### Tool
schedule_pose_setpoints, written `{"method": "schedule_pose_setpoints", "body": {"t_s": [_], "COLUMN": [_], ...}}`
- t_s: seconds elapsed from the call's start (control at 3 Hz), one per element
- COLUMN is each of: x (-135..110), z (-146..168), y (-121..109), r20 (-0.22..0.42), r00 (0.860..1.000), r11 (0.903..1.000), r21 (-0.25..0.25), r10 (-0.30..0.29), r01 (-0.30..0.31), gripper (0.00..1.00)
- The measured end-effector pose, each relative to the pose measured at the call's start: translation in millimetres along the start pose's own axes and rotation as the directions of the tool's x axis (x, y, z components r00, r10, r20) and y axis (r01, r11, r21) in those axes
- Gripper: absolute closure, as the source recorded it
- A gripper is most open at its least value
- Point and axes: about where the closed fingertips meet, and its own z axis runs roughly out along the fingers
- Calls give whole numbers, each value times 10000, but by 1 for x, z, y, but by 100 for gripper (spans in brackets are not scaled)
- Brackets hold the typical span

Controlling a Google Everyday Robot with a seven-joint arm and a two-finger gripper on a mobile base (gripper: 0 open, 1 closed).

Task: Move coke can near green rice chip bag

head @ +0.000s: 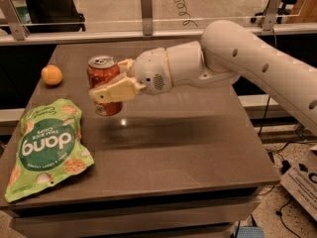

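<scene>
Gripper [108,79] holds the coke can [101,71] over the smooth tabletop [188,148].
Its cream fingers [116,89] pinch the glossy red cylinder, just beyond the upper right of the flat, crinkly green rice chip bag [47,148].

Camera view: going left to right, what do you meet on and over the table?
green rice chip bag → coke can, clamped in the pincer → white arm reaching in from the right. The orange overlaps the bag's span, so it is left out.
</scene>
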Motion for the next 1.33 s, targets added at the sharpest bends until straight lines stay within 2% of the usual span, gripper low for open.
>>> {"method": "schedule_pose_setpoints", "body": {"t_s": [0.67,1.33], "x": [27,54], "z": [24,38], "y": [20,40], "r20": [435,350], "r00": [9978,9953], "r11": [9981,9904], "r21": [-324,-1024], "r10": [-500,-901], "r01": [515,932], "gripper": [100,100]}}
